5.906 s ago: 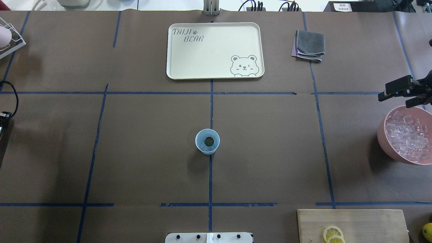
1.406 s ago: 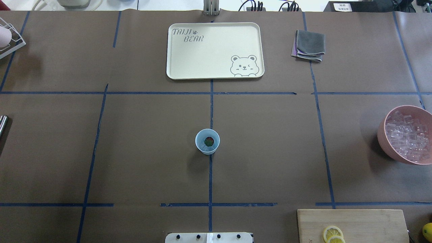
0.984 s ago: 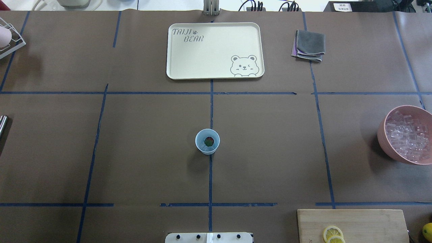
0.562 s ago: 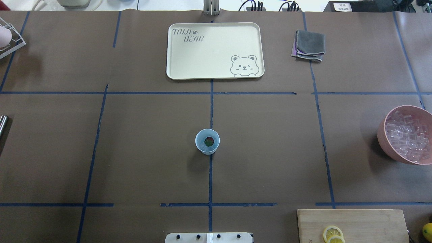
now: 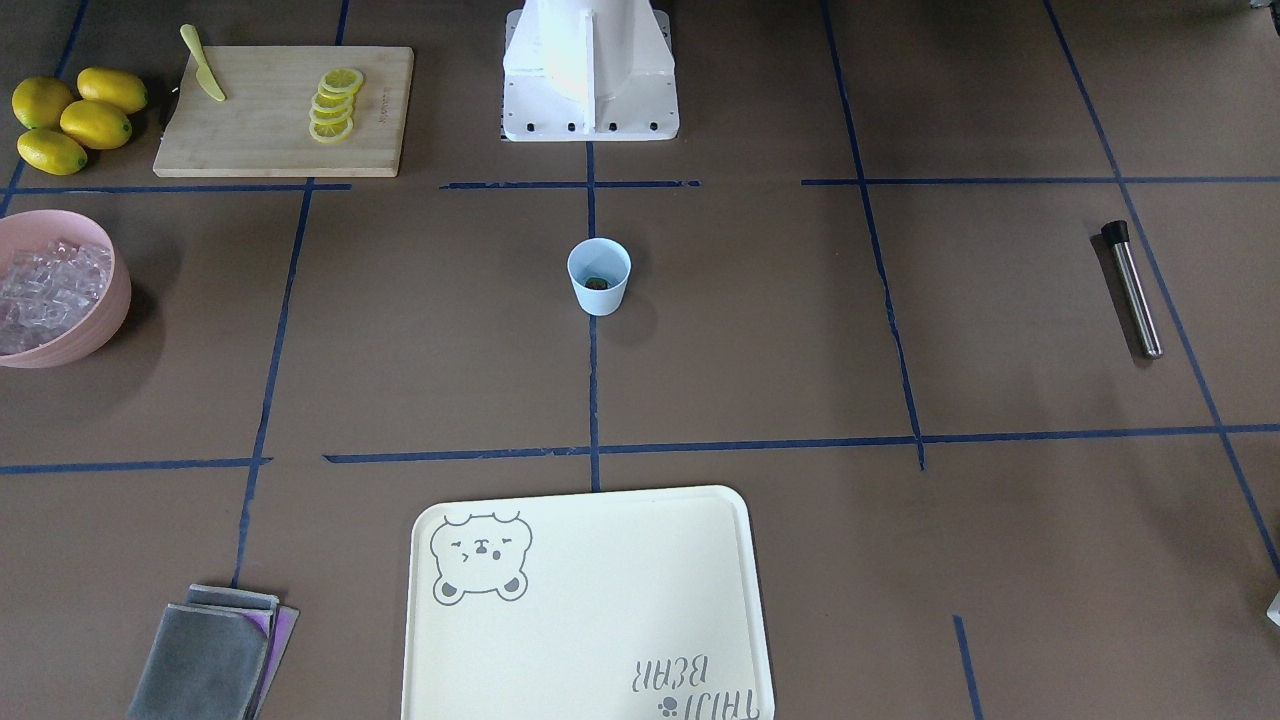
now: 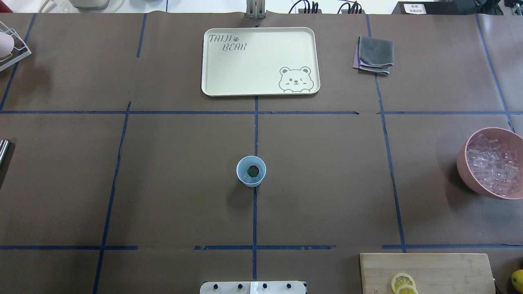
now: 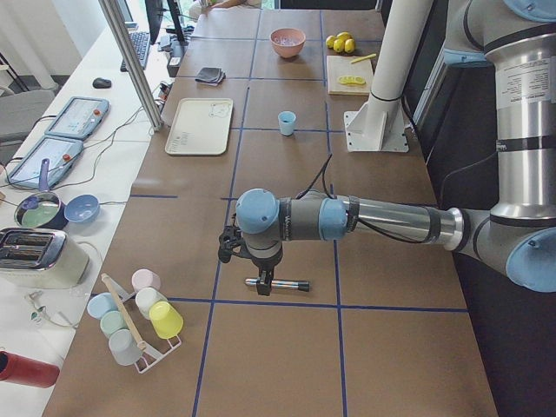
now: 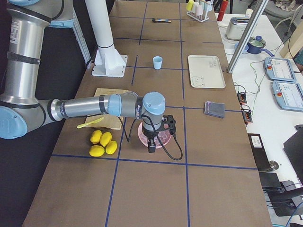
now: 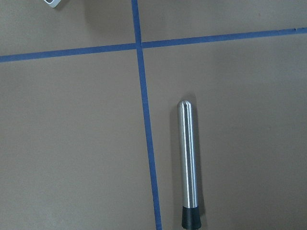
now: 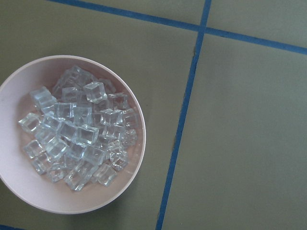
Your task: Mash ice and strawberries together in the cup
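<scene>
Now the light blue cup [image 6: 251,171] stands upright in the middle of the table with one red strawberry [image 6: 253,171] lying inside it, while the ice cubes [image 10: 76,139] fill the pink bowl [image 10: 57,203] far out at 3 o'clock from the cup in the overhead view. The left gripper [image 7: 264,280] hangs over a metal muddler [image 9: 186,158] that lies flat at 9 o'clock from the cup, and the right gripper [image 8: 151,144] hangs over the pink bowl. Both grippers show only in the side views, and their fingers are apart.
</scene>
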You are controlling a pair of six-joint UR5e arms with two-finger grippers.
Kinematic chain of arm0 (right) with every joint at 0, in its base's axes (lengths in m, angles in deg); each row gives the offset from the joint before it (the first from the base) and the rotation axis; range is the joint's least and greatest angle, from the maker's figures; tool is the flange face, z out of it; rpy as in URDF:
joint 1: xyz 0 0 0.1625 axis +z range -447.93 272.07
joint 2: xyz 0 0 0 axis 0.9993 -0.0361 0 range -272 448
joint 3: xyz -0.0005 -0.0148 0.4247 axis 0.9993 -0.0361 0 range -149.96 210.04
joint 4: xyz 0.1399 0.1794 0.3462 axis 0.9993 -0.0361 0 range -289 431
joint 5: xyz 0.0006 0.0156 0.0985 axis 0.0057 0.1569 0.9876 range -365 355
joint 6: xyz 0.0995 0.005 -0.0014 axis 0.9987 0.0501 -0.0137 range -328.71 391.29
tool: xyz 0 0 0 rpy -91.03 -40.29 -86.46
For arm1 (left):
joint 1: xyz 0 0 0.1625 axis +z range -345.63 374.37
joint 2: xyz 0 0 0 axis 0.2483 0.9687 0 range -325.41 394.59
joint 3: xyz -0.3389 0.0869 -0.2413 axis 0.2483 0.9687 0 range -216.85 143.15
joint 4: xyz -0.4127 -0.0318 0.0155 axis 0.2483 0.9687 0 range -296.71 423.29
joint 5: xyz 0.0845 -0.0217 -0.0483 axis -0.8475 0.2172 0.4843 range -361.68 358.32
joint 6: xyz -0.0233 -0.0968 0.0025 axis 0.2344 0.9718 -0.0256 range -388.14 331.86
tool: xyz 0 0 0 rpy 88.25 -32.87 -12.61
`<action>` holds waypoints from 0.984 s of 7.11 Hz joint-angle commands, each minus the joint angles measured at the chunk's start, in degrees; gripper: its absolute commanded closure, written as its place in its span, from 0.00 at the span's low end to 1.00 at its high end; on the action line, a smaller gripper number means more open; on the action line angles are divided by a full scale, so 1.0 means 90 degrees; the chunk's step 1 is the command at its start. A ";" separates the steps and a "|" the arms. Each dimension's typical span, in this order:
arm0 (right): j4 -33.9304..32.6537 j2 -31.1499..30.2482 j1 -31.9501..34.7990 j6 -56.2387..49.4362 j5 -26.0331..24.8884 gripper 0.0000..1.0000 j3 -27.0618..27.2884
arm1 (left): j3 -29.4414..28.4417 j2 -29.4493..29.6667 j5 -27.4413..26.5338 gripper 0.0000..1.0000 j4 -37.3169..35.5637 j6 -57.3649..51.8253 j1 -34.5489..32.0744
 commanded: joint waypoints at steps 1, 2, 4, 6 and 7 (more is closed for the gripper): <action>0.0000 -0.0219 0.0050 0.0013 0.0302 0.01 0.0166 | 0.0044 -0.0059 0.0039 0.00 -0.0020 0.0010 0.0017; 0.0000 -0.0269 0.0050 0.0004 0.0314 0.01 0.0215 | 0.0044 -0.0175 0.0049 0.00 0.0009 0.0010 0.0017; -0.0019 -0.0289 0.0040 -0.0006 0.0333 0.01 0.0313 | 0.0083 -0.0186 0.0020 0.00 0.0000 0.0010 0.0007; 0.0029 -0.0388 0.0040 -0.0074 0.0246 0.01 -0.0026 | 0.0024 -0.0225 -0.0039 0.00 -0.0001 0.0020 0.0017; 0.0068 -0.0300 0.0127 -0.0055 0.0236 0.01 0.0107 | 0.0044 -0.0215 -0.0029 0.00 -0.0001 0.0010 0.0007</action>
